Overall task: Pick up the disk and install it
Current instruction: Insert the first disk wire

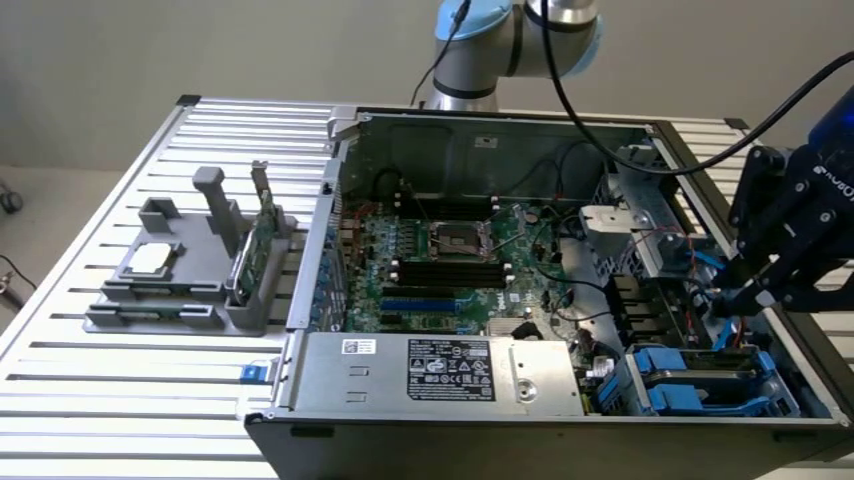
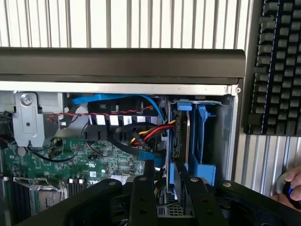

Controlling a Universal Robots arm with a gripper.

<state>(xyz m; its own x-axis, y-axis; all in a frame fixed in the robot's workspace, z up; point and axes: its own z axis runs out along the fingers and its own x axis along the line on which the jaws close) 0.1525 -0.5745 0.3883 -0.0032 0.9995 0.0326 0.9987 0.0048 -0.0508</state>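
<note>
Pick-up approach in hand, I judge: right of the cables (image 2: 149, 134), disk (image 2: 181, 136) stands on edge in the blue bay (image 2: 207, 141), gripper (image 2: 168, 188) half-spread and not yet clamped on anything; it looks part-seated, so picking it up calls for a reach and grip clear of those cables.

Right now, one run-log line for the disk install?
phase: approach to pick up | gripper: above cables beside drive bay | disk: on edge in blue bay of computer case | grip: none yet
</note>
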